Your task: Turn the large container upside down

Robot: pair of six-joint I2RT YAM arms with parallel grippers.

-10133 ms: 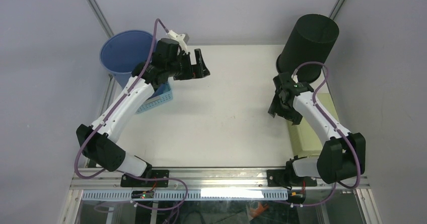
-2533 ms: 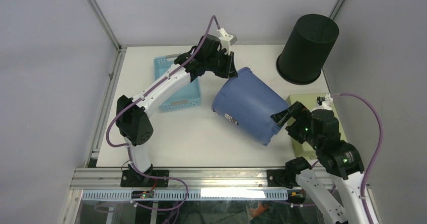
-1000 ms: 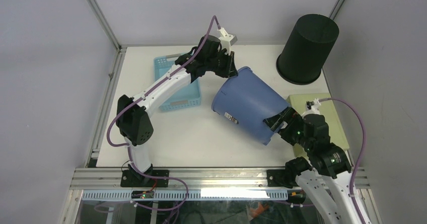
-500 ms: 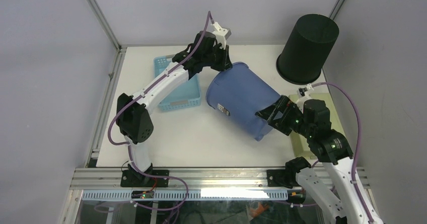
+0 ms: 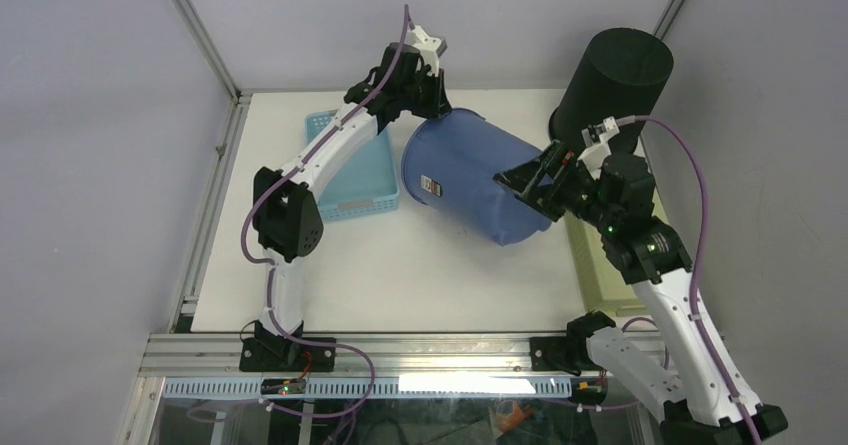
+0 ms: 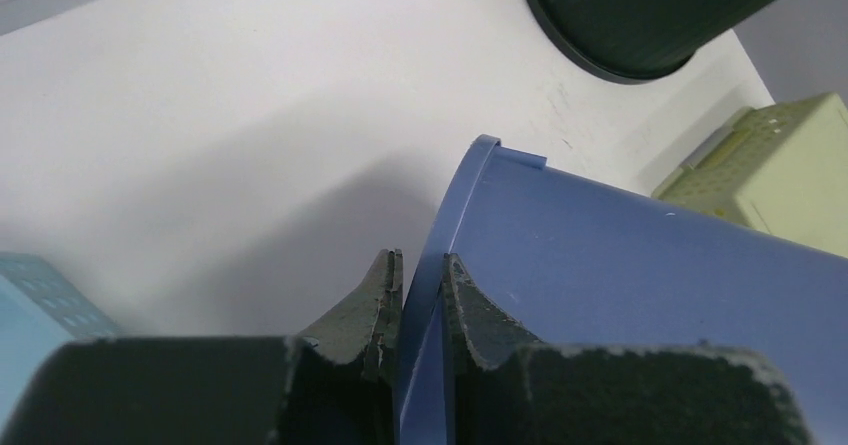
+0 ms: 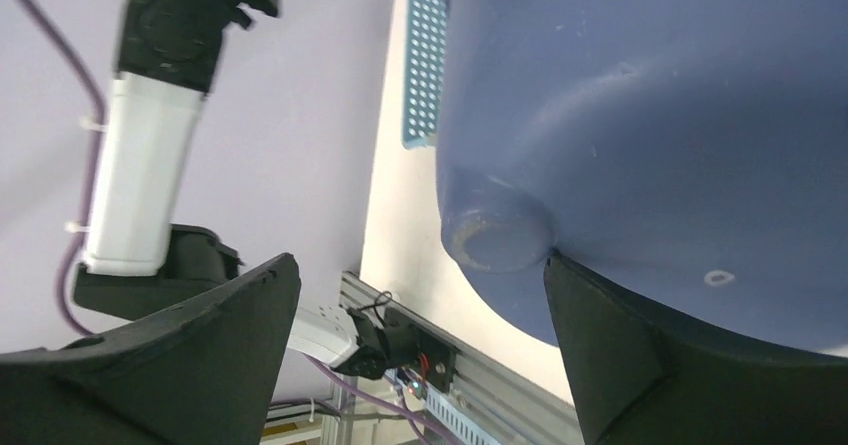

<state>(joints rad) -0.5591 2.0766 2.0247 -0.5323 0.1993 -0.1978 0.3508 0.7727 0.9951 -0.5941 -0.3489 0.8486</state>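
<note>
While aslant, container rim (image 6: 450,215) in left hand (image 6: 422,270).

Soft, even light from above — the white tabletop (image 5: 430,265) is bright and flat-toned. The tilted blue plastic bucket (image 5: 470,180) lays a diffuse grey shadow beside its rim in the left wrist view. Right wrist view — dimmer, its foreground soft.

Pale grey walls (image 5: 90,165) enclose a white table (image 5: 400,275) edged with aluminium framing.

label (image 5: 432,182) on blue container (image 5: 470,170) unreadable, green crate (image 5: 592,270) apparently half-hidden
</note>
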